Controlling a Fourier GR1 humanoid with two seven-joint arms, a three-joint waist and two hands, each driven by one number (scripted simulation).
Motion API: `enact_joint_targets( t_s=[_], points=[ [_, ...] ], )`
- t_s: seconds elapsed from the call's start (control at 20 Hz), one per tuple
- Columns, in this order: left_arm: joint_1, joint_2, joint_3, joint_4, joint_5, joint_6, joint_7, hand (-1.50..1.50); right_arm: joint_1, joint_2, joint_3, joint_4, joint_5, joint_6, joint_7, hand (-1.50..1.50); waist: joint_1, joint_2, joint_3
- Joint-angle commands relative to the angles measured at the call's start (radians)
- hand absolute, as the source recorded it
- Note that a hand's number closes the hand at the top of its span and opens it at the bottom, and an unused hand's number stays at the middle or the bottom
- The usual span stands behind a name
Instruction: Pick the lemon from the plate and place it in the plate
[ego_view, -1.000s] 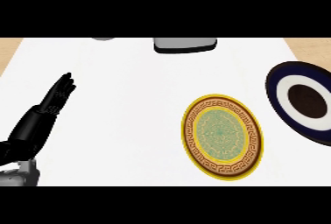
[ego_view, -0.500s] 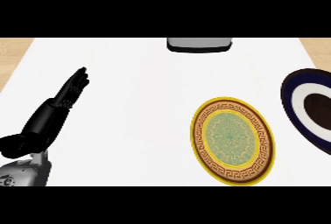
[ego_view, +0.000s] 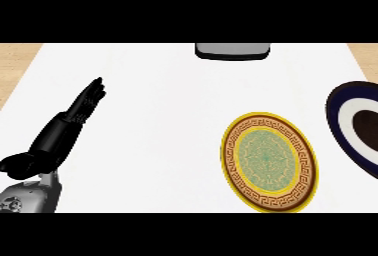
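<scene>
A yellow-rimmed plate (ego_view: 238, 176) with a brown key border and a green patterned middle lies on the white counter at the lower right of centre; nothing lies on it. A second plate (ego_view: 342, 125), dark blue with a white ring and a dark brown middle, is cut off by the right edge. No lemon shows anywhere in view. My left hand (ego_view: 57, 136) comes in from the lower left, open, with straight fingers pointing up and to the right, well to the left of both plates. My right hand is out of view.
A grey, dark-rimmed object (ego_view: 232, 50) sits at the counter's far edge, top centre. Wooden floor (ego_view: 16, 60) shows past the counter's left side, and a little at the top right corner.
Everything in view has shifted right: both plates and the grey object sit further right, and the blue plate is more cut off. My left hand shows higher and further right.
</scene>
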Motion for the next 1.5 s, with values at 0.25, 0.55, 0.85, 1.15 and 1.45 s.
enact_joint_targets(
  t_s=[0.25, 0.55, 0.85, 1.15, 1.45],
  points=[
    [-0.056, -0.021, -0.004, 0.060, -0.016, -0.005, -0.011, 0.00, -0.296, -0.008, 0.165, 0.439, 0.207, 0.001, 0.043, 1.50, 0.013, 0.008, 0.001],
    [-0.063, -0.049, -0.025, 0.005, -0.043, 0.025, 0.039, 0.00, -0.457, 0.043, 0.192, 0.783, 0.303, -0.063, -0.169, -1.50, 0.011, 0.005, 0.003],
    [-0.018, -0.056, -0.021, 0.023, -0.046, 0.015, -0.010, 0.00, -0.562, 0.045, 0.119, 0.909, 0.242, -0.018, -0.306, -1.50, 0.011, 0.007, 0.003],
    [-0.045, -0.032, 0.012, 0.043, -0.027, -0.007, -0.002, 0.00, -0.580, 0.036, 0.068, 0.957, 0.174, 0.135, -0.441, -1.50, 0.003, 0.005, 0.003],
    [-0.015, -0.042, -0.004, 0.019, -0.032, -0.007, -0.001, 0.00, -0.581, 0.001, 0.017, 1.012, 0.053, 0.477, -0.366, -1.50, -0.007, -0.001, 0.003]
  ],
)
